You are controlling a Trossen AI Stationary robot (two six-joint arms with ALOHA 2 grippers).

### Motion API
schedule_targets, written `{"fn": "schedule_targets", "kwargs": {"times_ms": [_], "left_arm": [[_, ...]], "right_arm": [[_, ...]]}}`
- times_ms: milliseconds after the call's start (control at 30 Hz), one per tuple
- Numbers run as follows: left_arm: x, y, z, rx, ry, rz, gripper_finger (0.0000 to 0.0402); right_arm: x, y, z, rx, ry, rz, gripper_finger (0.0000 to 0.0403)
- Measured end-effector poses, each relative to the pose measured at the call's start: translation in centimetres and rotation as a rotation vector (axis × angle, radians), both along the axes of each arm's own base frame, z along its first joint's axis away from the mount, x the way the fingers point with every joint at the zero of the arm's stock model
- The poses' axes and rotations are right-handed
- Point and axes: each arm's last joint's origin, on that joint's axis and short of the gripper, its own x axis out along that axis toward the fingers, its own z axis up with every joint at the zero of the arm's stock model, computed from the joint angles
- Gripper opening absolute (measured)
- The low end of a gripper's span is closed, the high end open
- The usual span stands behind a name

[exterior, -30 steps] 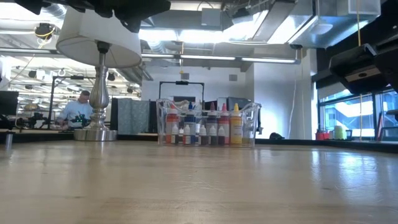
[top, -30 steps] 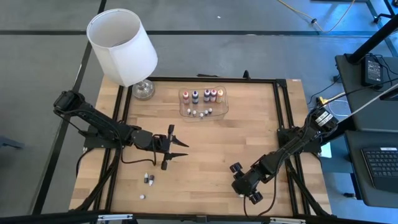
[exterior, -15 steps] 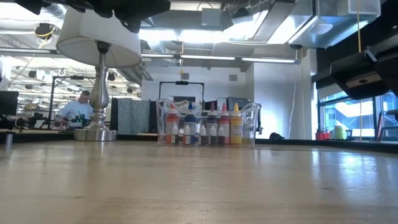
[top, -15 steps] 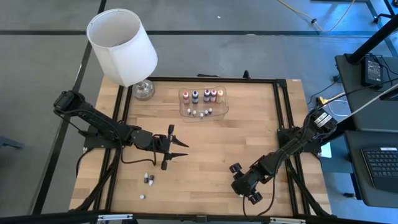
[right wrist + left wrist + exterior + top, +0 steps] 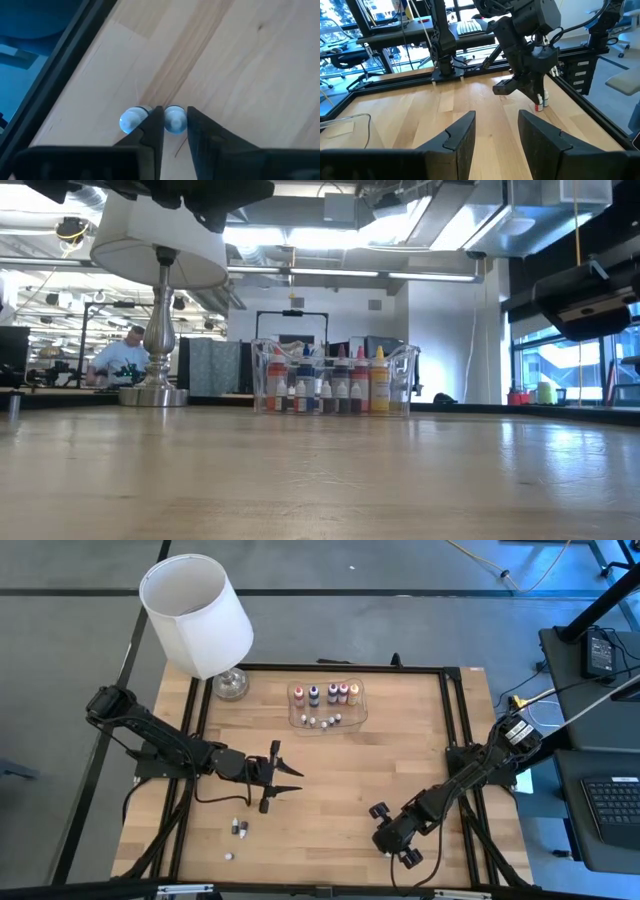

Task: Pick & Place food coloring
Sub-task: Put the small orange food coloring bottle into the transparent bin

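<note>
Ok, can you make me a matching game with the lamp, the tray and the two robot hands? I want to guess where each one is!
Things:
1. White-shaded lamp with metal base
2. Shallow clear plastic tray
3. Left end effector
4. Right end effector

Places or states:
A. Open, over the left half of the wooden table
B. Over two tiny bottles, near the right front
C. Far left corner
D. Holds a row of coloured bottles

Pairs: 1-C, 2-D, 3-A, 4-B

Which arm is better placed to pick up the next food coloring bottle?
Right. The right gripper is down at the table with its jaws either side of a tiny bottle. The left gripper hovers open mid-table, with nothing between its jaws.
</note>
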Motion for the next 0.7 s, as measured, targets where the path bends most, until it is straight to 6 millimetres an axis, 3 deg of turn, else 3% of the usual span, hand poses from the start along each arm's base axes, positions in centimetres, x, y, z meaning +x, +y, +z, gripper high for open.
{"fn": "schedule_targets", "kwargs": {"times_ms": [200,400,533,700], "left_arm": [[0.0,0.0,0.0,-0.001,0.000,0.002,0.0145],[0.0,0.0,0.0,0.000,-0.002,0.002,0.0145],[0.0,0.0,0.0,0.000,-0.003,0.002,0.0145],[0.0,0.0,0.0,0.000,-0.004,0.002,0.0145]], "right_arm": [[-0.2,-0.3,0.7,0.001,-0.004,-0.023,0.0072],[-0.5,-2.8,4.7,0.014,-0.097,-0.092,0.0066],[0.2,-6.5,8.1,0.037,-0.232,-0.183,0.0065],[1.4,-13.7,11.5,-0.094,-0.291,-0.374,0.0065]]}}
